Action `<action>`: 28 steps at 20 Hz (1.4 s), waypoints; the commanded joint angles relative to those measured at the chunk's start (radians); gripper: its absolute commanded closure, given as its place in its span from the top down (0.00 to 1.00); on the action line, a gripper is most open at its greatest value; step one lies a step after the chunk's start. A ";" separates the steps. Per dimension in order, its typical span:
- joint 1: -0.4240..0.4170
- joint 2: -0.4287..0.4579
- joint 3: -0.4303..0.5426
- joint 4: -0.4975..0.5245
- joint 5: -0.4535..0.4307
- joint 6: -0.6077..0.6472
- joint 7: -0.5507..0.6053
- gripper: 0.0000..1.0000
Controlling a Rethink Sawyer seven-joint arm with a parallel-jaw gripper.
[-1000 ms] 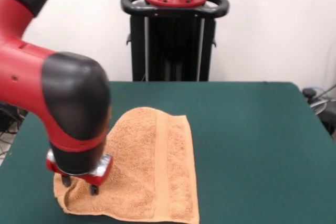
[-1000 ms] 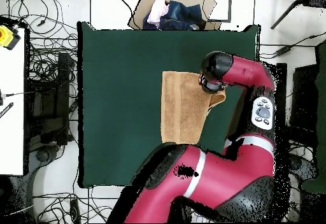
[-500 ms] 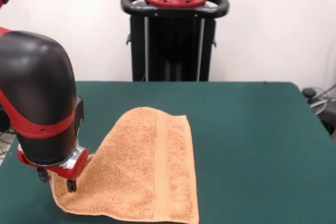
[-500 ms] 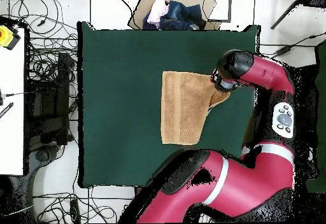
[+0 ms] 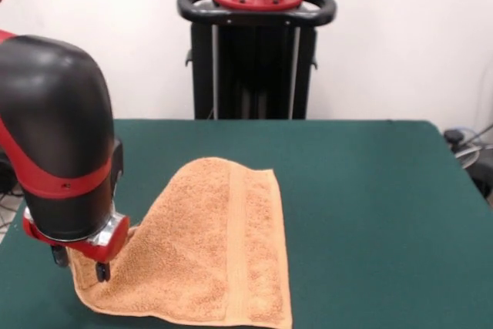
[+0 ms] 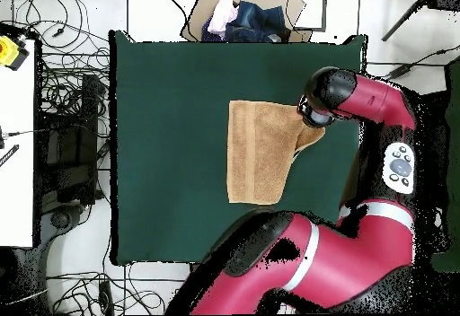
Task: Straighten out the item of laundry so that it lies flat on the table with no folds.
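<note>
Under the arm's wrist, the end effector [image 5: 79,264] hides the towel [image 5: 208,252] corner.

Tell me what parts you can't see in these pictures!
- Front view: the near edge of the fuzzy orange-tan terry towel runs close to the picture's bottom edge, so whether its corner is cut off is unclear.
- Front view: the towel corner beside the pincer sits behind the black and red arm; whether the pincer grips it is unclear.
- Overhead view: the arm's wrist covers the pincer and that corner.
- Overhead view: the arm hides part of the dark green felt table.
</note>
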 commanded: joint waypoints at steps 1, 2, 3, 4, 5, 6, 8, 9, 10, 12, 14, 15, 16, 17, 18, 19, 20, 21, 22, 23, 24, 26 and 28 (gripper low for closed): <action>0.091 0.061 -0.017 0.029 -0.142 -0.020 -0.048 1.00; 0.100 0.063 -0.026 0.028 -0.162 -0.020 -0.057 1.00; 0.111 0.068 -0.040 0.023 -0.190 -0.018 -0.068 1.00; 0.120 0.072 -0.050 0.020 -0.218 -0.020 -0.084 1.00; 0.131 0.077 -0.062 0.015 -0.251 -0.016 -0.105 1.00; 0.138 0.086 -0.073 0.004 -0.277 -0.015 -0.110 1.00; 0.151 0.100 -0.091 -0.022 -0.317 0.007 -0.110 1.00; 0.157 0.108 -0.100 -0.037 -0.340 0.022 -0.114 1.00; 0.166 0.117 -0.111 -0.054 -0.369 0.039 -0.128 1.00; 0.188 0.131 -0.137 -0.077 -0.431 0.058 -0.174 1.00; 0.204 0.135 -0.151 -0.083 -0.482 0.060 -0.230 1.00; 0.205 0.137 -0.152 -0.086 -0.492 0.063 -0.234 1.00; 0.206 0.138 -0.153 -0.090 -0.502 0.066 -0.237 1.00; 0.206 0.142 -0.154 -0.099 -0.510 0.076 -0.236 1.00; 0.205 0.154 -0.151 -0.132 -0.511 0.101 -0.242 1.00; 0.206 0.159 -0.151 -0.145 -0.515 0.112 -0.241 1.00; 0.205 0.167 -0.151 -0.165 -0.518 0.124 -0.247 1.00; 0.204 0.174 -0.151 -0.184 -0.522 0.137 -0.253 1.00; 0.204 0.185 -0.153 -0.212 -0.526 0.153 -0.259 1.00; 0.205 0.193 -0.161 -0.225 -0.531 0.161 -0.256 1.00; 0.206 0.203 -0.165 -0.246 -0.537 0.173 -0.258 1.00; 0.209 0.226 -0.179 -0.287 -0.553 0.195 -0.262 1.00; 0.212 0.243 -0.192 -0.313 -0.572 0.203 -0.267 1.00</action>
